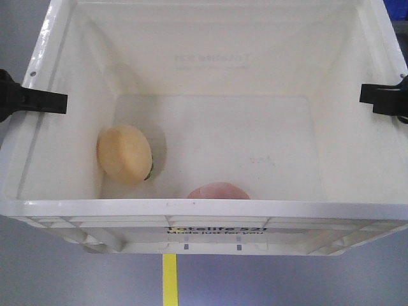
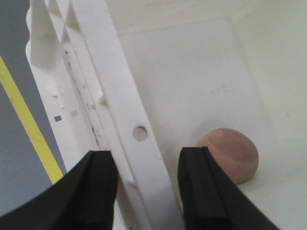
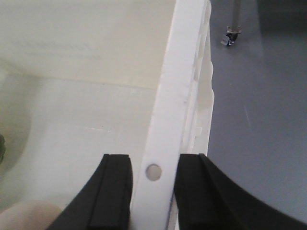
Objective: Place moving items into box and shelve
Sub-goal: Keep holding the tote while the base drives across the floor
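The white crate fills most of the front view, open side up, with its near wall carrying the black print "Totelife 521 Made just for you"; below that wall lies grey floor with a yellow line running toward the viewer.

The pale yellow-beige lump sits inside the crate on its bottom, at the left and toward the near side, close to the left wall; a small dark speck shows at its lower right edge, too small to make out. The pinkish-brown lump also lies on the crate's bottom, hard against the near wall about midway along it, so that the rim hides its lower part; the two lumps are near each other but apart.

The left gripper straddles the crate's left rim, one black finger outside the wall and one inside, both pressed to the rim just by a small round hole; its jaws are narrow, closed on the plastic. The right gripper grips the right rim the same way, fingers tight on either side of a like hole; the floor lies beyond it on the right.
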You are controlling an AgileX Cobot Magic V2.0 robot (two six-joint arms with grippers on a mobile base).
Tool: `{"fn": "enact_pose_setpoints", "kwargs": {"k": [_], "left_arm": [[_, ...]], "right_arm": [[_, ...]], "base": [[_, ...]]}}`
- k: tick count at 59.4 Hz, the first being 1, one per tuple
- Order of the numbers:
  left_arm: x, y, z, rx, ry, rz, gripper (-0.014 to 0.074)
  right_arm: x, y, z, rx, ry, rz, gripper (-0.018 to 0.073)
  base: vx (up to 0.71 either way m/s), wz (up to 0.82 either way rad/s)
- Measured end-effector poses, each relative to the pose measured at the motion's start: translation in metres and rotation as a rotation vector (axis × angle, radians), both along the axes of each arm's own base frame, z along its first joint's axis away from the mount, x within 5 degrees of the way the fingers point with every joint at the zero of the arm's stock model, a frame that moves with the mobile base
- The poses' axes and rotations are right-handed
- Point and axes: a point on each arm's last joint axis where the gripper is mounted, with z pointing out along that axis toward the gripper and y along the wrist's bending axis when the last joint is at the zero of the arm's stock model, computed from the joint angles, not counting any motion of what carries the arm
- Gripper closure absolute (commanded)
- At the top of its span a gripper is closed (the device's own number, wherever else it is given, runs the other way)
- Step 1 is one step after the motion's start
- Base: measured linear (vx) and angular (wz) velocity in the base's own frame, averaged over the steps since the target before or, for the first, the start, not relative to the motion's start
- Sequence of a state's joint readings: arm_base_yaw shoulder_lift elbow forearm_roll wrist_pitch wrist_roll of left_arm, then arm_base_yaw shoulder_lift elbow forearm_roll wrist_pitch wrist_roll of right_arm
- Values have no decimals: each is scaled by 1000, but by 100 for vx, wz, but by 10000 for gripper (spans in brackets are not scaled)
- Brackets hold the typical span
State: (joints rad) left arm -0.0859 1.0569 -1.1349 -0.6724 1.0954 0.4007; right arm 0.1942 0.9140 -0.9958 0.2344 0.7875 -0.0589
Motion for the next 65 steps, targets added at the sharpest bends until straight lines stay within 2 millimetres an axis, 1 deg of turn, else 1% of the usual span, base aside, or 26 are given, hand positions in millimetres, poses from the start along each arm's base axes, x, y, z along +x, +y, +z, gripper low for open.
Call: {"fn": "enact_pose_setpoints", "kwargs": {"k": [27, 65], "left_arm": [[0, 0, 0, 0, 0, 0, 603], [0, 0, 0, 0, 0, 0, 603]], "right_arm": [[0, 0, 0, 0, 0, 0, 565], [0, 0, 0, 0, 1, 0, 565]], "base": [[33, 26], [42, 11]]}}
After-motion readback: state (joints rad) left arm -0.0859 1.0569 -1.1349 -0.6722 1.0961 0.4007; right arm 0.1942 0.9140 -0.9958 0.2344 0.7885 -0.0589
